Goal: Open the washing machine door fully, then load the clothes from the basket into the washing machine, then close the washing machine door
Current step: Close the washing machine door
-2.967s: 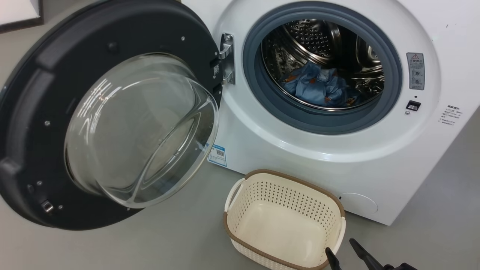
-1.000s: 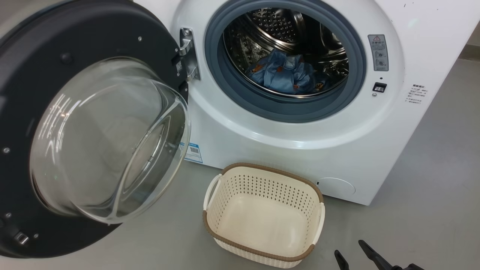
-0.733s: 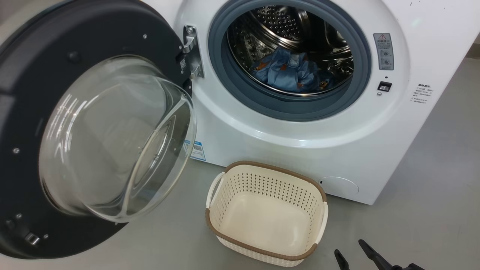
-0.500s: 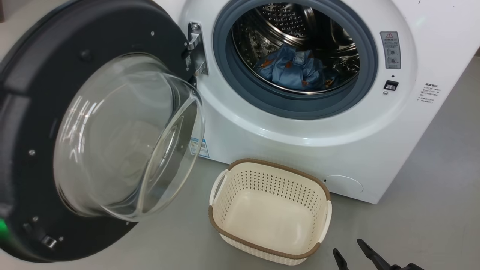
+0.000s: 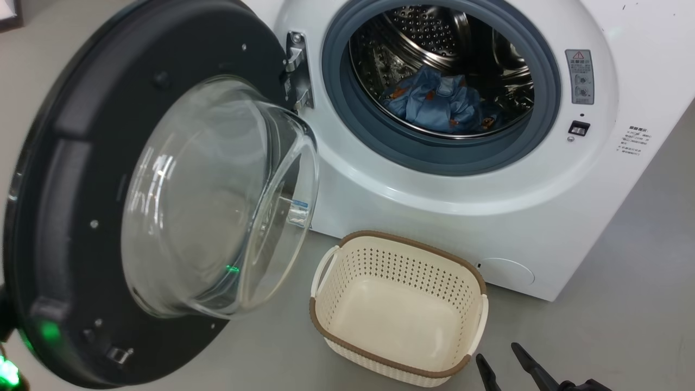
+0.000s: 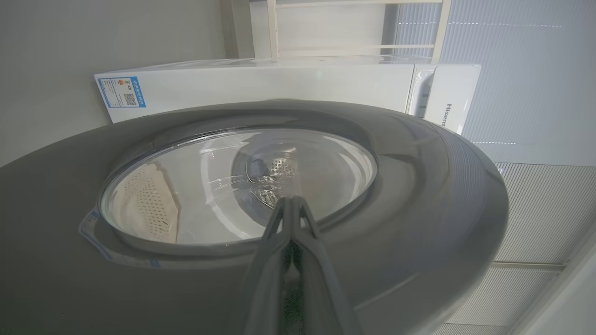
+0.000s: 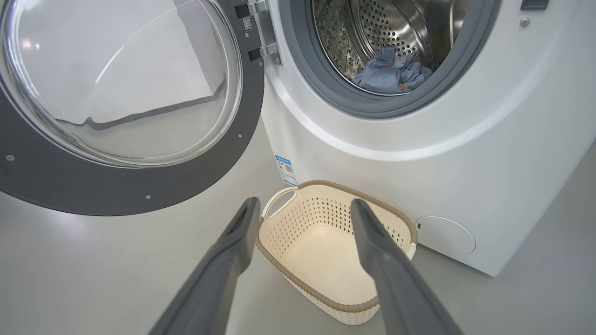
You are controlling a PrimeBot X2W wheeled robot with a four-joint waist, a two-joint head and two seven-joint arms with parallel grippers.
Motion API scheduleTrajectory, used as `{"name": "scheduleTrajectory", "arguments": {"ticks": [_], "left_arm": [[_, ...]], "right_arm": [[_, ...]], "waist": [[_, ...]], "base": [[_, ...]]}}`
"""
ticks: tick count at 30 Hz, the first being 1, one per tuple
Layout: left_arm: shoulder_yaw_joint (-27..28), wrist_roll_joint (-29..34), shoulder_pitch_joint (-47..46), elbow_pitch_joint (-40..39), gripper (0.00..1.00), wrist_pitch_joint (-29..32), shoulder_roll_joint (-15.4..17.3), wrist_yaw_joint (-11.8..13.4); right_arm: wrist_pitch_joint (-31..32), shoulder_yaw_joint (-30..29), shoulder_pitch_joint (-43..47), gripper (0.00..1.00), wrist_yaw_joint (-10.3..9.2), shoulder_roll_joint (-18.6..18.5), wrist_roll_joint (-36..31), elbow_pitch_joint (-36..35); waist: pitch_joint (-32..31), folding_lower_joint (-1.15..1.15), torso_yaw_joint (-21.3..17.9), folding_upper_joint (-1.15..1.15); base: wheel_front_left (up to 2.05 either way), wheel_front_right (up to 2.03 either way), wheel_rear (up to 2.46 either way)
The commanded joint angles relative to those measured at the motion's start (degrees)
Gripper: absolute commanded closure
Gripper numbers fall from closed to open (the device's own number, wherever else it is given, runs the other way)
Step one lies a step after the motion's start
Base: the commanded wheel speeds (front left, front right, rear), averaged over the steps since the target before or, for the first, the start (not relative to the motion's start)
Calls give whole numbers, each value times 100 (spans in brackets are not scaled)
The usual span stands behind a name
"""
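Black gloss at the tips of the left gripper (image 6: pixel 291 202) (pinched shut, nothing held): outer face of the washing machine door (image 6: pixel 419 186), swung open. Clothes (image 5: pixel 434 103) inside the washing machine (image 5: pixel 434 212), basket (image 5: pixel 412 241) bare beside the spread, empty right gripper (image 7: pixel 303 204). Left arm nearer for the closing push.

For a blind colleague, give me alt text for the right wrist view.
A white washing machine stands with its door open at left and blue clothes in the drum. An empty cream basket sits on the floor before it, beyond the open right gripper.
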Motion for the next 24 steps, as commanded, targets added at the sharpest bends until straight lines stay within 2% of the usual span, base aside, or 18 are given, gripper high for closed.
{"name": "scheduleTrajectory", "arguments": {"ticks": [1,14,24], "left_arm": [[57,-101,32,-345,100,140,111,73],[-250,-263,776,-2081,100,438,-621,631],[-704,-211,1274,-3239,100,204,-1247,674]], "right_arm": [[-28,88,-177,0,16,-7,-55,-127],[-28,20,-157,0,16,155,-46,-137],[-28,-4,-106,0,16,218,-50,-152]], "waist": [[-25,0,10,0],[-131,0,-114,0],[-175,0,-249,0]], "base": [[0,0,0],[0,0,0],[0,0,0]]}}
